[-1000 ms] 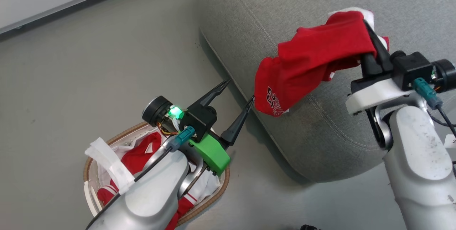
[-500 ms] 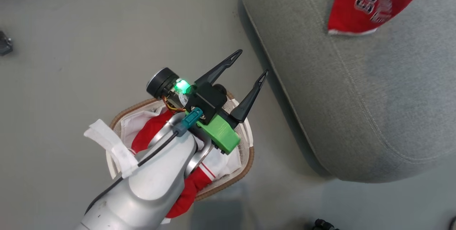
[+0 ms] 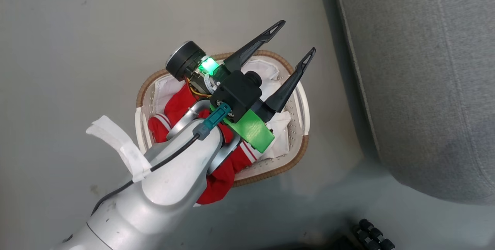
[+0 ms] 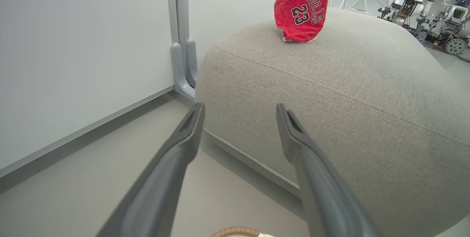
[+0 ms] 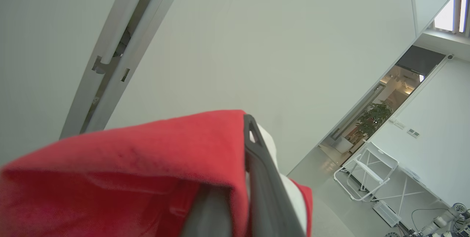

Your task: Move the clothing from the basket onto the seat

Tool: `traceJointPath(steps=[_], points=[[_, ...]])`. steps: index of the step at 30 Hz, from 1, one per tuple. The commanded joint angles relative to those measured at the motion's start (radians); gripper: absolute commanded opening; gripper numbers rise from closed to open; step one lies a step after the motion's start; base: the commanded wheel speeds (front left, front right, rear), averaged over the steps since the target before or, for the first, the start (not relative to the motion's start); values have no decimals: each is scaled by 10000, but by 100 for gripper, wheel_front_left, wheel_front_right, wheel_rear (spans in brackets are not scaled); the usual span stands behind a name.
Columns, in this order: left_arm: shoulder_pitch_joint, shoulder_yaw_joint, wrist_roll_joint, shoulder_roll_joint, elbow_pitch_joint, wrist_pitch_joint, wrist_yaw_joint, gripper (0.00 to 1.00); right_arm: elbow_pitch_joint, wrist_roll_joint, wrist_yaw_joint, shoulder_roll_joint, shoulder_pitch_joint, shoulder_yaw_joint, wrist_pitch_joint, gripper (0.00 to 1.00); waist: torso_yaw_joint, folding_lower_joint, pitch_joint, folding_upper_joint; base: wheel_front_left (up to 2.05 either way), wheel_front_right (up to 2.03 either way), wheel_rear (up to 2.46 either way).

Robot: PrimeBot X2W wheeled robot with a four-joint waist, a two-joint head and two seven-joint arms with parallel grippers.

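The basket (image 3: pixel 298 153), white with a brown woven rim, stands on the floor left of the grey seat (image 3: pixel 417 68). Red clothing (image 3: pixel 176 105) with striped trim lies in it on the white liner. My left gripper (image 3: pixel 296 37) hovers above the basket, open and empty; its own view shows its fingers (image 4: pixel 240 108) spread, pointing at the seat (image 4: pixel 330 94). Another red piece of clothing (image 4: pixel 301 6) hangs over the seat top, its lower end touching the cushion. My right gripper (image 5: pixel 246 130) is shut on that red cloth (image 5: pixel 147 163), held up high.
Grey floor surrounds the basket. A white wall panel with a metal post (image 4: pixel 181 46) stands left of the seat. Other robots (image 4: pixel 433 2) stand beyond it, with a white folding chair (image 5: pixel 371 171). Dark wheels (image 3: pixel 371 234) show at the head view's lower edge.
The head camera has swung, bringing the basket to the picture's middle; the right gripper with its red cloth has left that view. My left gripper stays open over the basket.
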Motion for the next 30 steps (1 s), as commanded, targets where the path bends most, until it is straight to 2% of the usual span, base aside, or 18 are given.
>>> traceJointPath(steps=[1, 9, 16, 17, 18, 19, 20, 21, 30], points=[[-182, 35, 135, 92, -62, 6, 51, 100, 330, -8, -14, 73, 41, -81, -64, 0, 650, -1, 890, 0, 0, 0, 0], [-250, 53, 5, 307, -14, 10, 41, 100, 2024, -310, -14, 967, 1063, -565, -260, 0, 651, -1, 1228, 0, 0, 0, 0], [-219, 102, -14, 428, 85, 9, 87, 100, 1502, -76, -14, 1570, 2297, -1487, -271, 0, 518, -1, 1111, 0, 0, 0, 0], [-216, 116, -32, 436, 102, 9, 89, 100, 1449, -108, -14, 1647, 2444, -1568, -270, 10, 500, -1, 1091, 0, 0, 0, 0], [-198, 128, -52, 455, 132, 8, 91, 100, 1483, -93, -14, 1793, 2641, -1572, -271, 38, 467, -1, 1047, 0, 0, 0, 0], [-172, 138, -60, 470, 158, 8, 94, 100, 1490, -83, -14, 1896, 2788, -1475, -271, 47, 435, -1, 1006, 0, 0, 0, 0], [-134, 144, -77, 476, 176, 8, 95, 100, 1427, -26, -14, 1936, 2877, -1433, -271, 91, 400, -1, 963, 0, 0, 0, 0], [-101, 153, -90, 489, 194, 8, 96, 100, 1352, 14, -14, 1938, 2947, -1439, -272, 100, 369, -1, 927, 0, 0, 0, 0], [241, 436, -256, 555, 286, 8, 102, 100, 253, -30, -14, 2655, 4345, -772, -273, 100, 29, -1, 267, 0, 0, 0, 0]])
